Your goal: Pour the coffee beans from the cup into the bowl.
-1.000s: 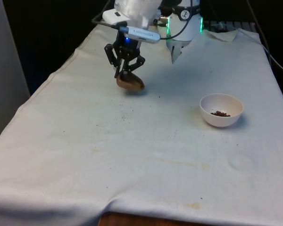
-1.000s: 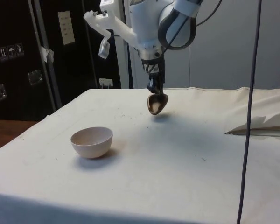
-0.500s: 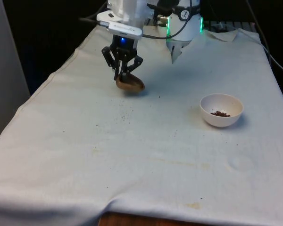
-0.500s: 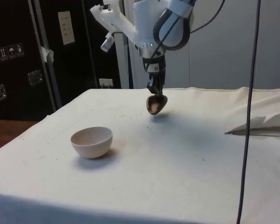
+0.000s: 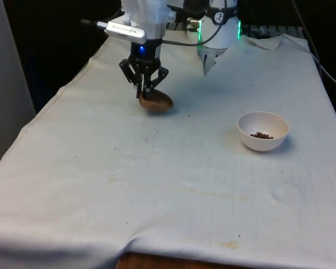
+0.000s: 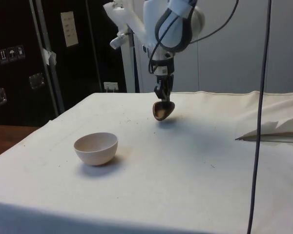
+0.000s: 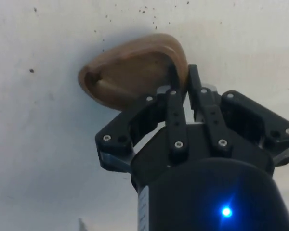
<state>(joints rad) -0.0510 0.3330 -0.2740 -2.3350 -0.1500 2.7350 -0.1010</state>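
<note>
A brown wooden cup point(image 5: 155, 101) hangs tilted just above the cloth at the far part of the table, toward the front view's left. My gripper point(image 5: 146, 90) is shut on its rim, the fingers point(image 7: 176, 103) pinching the cup's point(image 7: 130, 70) wall, whose inside looks empty. From the side, the cup point(image 6: 162, 110) hangs below the gripper point(image 6: 163, 96), its mouth turned partly sideways. The white bowl point(image 5: 263, 130) stands apart at the front view's right with a few dark coffee beans point(image 5: 261, 135) in it. In the side view the bowl point(image 6: 95, 148) sits nearer that camera.
Small dark specks point(image 5: 148, 134) lie scattered on the white cloth near the cup. A folded piece of white cloth point(image 6: 273, 130) lies at the side view's right, by a hanging black cable point(image 6: 258, 117).
The wrist has turned over the second, and the gripper with the cup has stayed about in place. The cup stays gripped; the bowl has not moved.
</note>
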